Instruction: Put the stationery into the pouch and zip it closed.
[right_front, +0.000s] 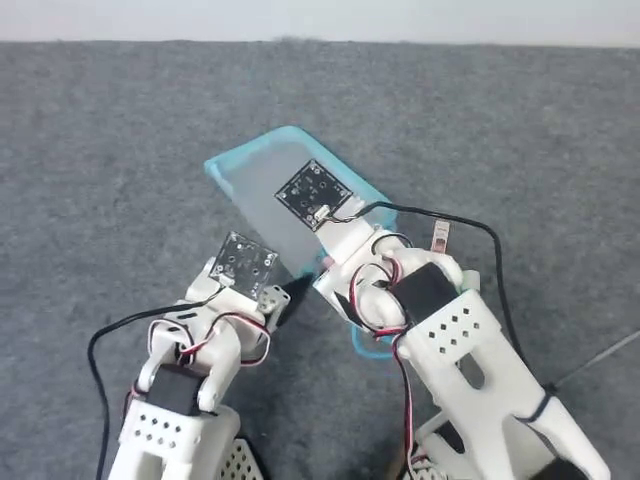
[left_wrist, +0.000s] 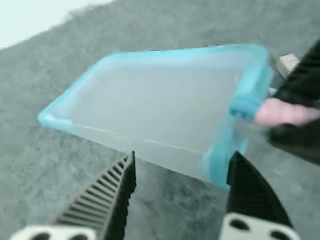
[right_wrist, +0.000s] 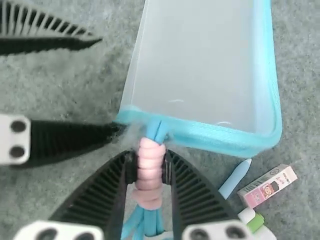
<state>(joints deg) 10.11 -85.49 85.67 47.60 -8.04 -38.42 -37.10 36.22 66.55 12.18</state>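
Two grippers meet at one corner of the pouch (right_front: 255, 175), which hangs tilted above the grey mat (right_front: 120, 150) between the arms. The right gripper (right_wrist: 148, 162) is clamped narrow on the pink pull (right_wrist: 149, 175), right at the corner where the cyan zip edge (right_wrist: 220, 132) turns. The left gripper (left_wrist: 182, 160) hangs with its jaws spread wide, holding nothing, just beside the pouch's long side near that same corner. A boxed eraser (right_wrist: 267, 186) and a blue pen (right_wrist: 234, 180) lie on the mat outside the pouch, near its zip edge. A small green-and-white piece (right_wrist: 252, 217) next to them may be another eraser, though the view cuts it off.

With the stationery outside, the step in hand looks like running the zip open. To do it well, the left gripper should close on the pouch's edge near the corner and pin it, so the pouch does not slide along with the pull. The right gripper should draw the pull along the line of the zip, low and steady, not upward, or the pouch will lift further and buckle
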